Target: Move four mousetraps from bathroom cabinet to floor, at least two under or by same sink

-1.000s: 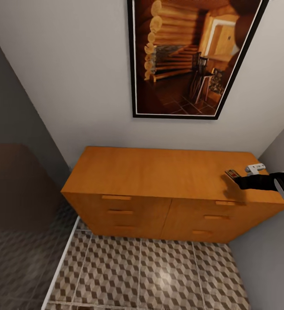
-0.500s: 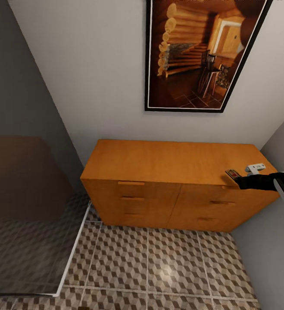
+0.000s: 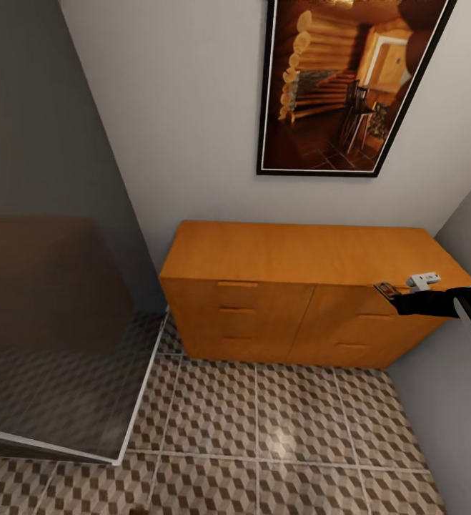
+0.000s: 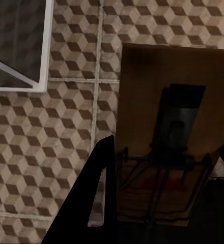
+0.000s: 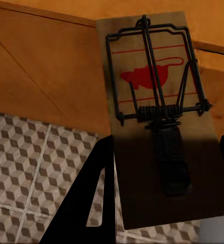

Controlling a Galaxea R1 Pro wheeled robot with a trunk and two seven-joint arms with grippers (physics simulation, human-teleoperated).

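Gripping flat wooden mousetraps [image 5: 158,117], seemingly, both end effectors [image 5: 165,152] over cube-patterned tiles [image 3: 264,422]

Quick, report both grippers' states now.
Left gripper: shut on a mousetrap, over the bathroom floor.
Right gripper: shut on another mousetrap, in front of the cabinet.

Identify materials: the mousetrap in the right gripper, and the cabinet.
The flat tan mousetrap board in the right gripper looks like pale matte wood, with dark wire parts that seem metal and a red printed mouse. The low orange-brown cabinet looks like smooth satin wood; faint grain shows.
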